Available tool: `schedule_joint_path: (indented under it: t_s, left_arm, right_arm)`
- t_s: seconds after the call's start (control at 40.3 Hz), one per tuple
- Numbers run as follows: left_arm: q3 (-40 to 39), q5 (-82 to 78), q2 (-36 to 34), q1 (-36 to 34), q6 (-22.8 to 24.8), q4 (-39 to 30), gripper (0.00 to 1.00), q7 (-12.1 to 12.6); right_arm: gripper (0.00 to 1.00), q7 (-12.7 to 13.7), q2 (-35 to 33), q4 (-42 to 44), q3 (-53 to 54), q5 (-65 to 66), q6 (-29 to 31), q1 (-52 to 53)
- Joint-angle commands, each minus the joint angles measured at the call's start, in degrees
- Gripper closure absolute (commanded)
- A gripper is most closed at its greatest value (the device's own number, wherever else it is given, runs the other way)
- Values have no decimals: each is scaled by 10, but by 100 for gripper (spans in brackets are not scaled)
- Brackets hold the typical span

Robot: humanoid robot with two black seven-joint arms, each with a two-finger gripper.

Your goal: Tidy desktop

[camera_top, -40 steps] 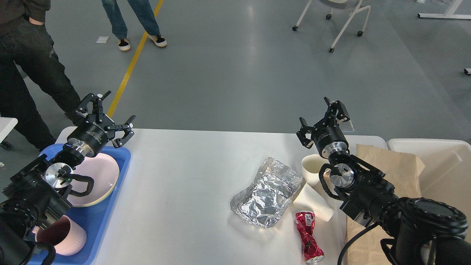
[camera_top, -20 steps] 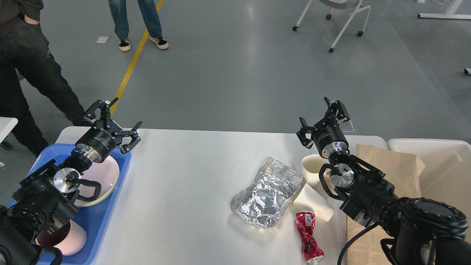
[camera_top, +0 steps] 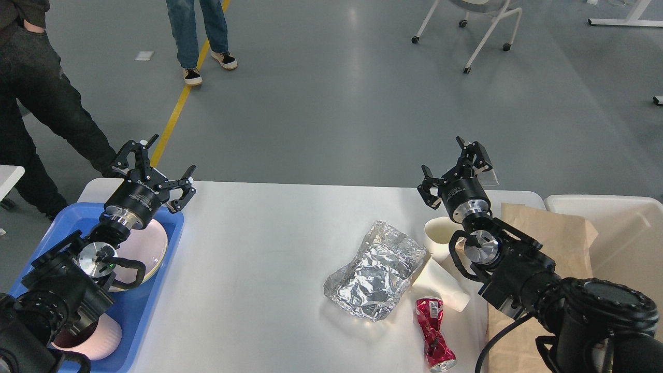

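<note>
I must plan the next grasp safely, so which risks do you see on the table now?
1. The crushed red metal can lies at the near edge of the white rectangular desktop; a nudge might roll it off.
2. The crumpled silver foil touches the white paper cups, so lifting either may drag the other.

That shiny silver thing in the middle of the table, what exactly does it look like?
It is a crumpled sheet of silver aluminium foil, wrinkled all over and shaped into a shallow tray with raised edges. It lies flat on the white table top, right of centre. Its right edge meets a tipped-over white paper cup. Neither claw touches it.
</note>
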State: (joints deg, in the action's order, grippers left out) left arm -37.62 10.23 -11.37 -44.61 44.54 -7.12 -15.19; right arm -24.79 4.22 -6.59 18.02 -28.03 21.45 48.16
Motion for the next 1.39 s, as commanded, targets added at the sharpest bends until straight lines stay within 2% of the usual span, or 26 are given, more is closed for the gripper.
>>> schedule_joint_path:
  t_s: [0.0, 0.174, 0.248, 1.366]
  left_arm:
    - [1, 1, 22, 1, 0, 1, 4, -25]
    - [-1, 1, 24, 2, 1, 1, 4, -55]
    - [-2, 1, 24, 2, 1, 1, 4, -56]
    - [-29, -6, 6, 8, 0, 1, 4, -56]
  right_arm:
    - [0, 0, 0, 0, 0, 0, 0, 0]
    - [0, 0, 0, 0, 0, 0, 0, 0]
    - [0, 0, 0, 0, 0, 0, 0, 0]
    - [0, 0, 0, 0, 0, 0, 0, 0]
